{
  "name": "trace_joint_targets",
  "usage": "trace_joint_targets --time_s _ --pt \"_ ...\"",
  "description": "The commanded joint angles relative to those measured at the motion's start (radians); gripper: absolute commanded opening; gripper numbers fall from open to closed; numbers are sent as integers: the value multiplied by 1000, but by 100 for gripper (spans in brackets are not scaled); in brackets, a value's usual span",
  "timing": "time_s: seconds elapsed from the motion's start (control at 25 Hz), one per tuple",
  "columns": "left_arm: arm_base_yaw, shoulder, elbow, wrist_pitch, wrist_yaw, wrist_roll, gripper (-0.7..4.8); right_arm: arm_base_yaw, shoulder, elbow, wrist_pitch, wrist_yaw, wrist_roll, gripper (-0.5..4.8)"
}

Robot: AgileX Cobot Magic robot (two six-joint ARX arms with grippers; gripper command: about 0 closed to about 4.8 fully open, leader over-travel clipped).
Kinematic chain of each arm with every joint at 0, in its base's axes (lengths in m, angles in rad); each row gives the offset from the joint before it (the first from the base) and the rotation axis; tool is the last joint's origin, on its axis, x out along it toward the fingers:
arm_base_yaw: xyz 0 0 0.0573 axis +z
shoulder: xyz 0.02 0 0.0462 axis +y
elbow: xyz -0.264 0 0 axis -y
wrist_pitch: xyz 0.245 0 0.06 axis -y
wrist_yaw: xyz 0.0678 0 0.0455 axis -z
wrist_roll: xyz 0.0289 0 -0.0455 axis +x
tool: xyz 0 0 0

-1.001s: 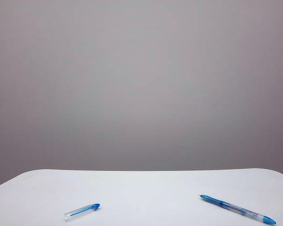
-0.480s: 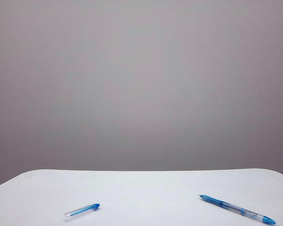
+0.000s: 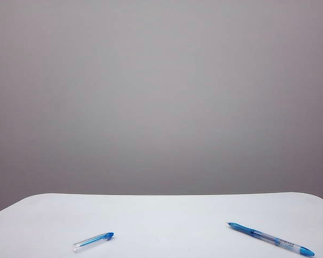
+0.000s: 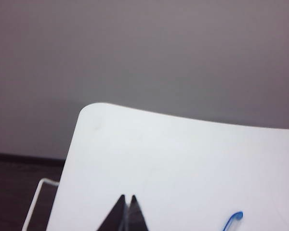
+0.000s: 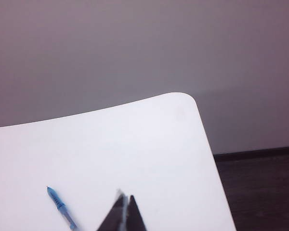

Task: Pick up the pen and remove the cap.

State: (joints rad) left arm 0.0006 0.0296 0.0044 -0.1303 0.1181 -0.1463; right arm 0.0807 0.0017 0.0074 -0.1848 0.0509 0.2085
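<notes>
Pen (image 3: 271,239) uncapped, flat on white table (image 3: 167,215) near front right edge, tip toward centre. Cap (image 3: 93,241) lying separately near front left edge, well apart from pen. Wide bare surface between them and back to far rounded corners. Left gripper (image 4: 126,199) pressed together, empty, above left side near cap. Right gripper (image 5: 125,198) likewise together, empty, beside pen.

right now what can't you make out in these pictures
- Pen: print on the barrel too small to read in the exterior view; right wrist view's edge cuts off its rear.
- Cap: only its blue tip shows in the left wrist view.
- Left gripper and right gripper: shut, only fingertips visible; absent from the exterior view.
</notes>
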Motion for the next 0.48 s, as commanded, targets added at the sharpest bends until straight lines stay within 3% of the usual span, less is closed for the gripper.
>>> trace_joint_targets --time_s 0.04,0.24,0.36,0.48 --pt "-1 -29 2 -37 -1 8 -6 -1 0 -6 3 -4 0 -1" --pt "0 -29 2 -45 -5 24 -2 0 1 -6 4 -5 0 -1" --pt "0 -29 2 -45 -9 42 58 0 1 -6 4 -5 0 -1" --pt "0 -29 2 -46 -20 43 57 0 1 -6 4 -5 0 -1"
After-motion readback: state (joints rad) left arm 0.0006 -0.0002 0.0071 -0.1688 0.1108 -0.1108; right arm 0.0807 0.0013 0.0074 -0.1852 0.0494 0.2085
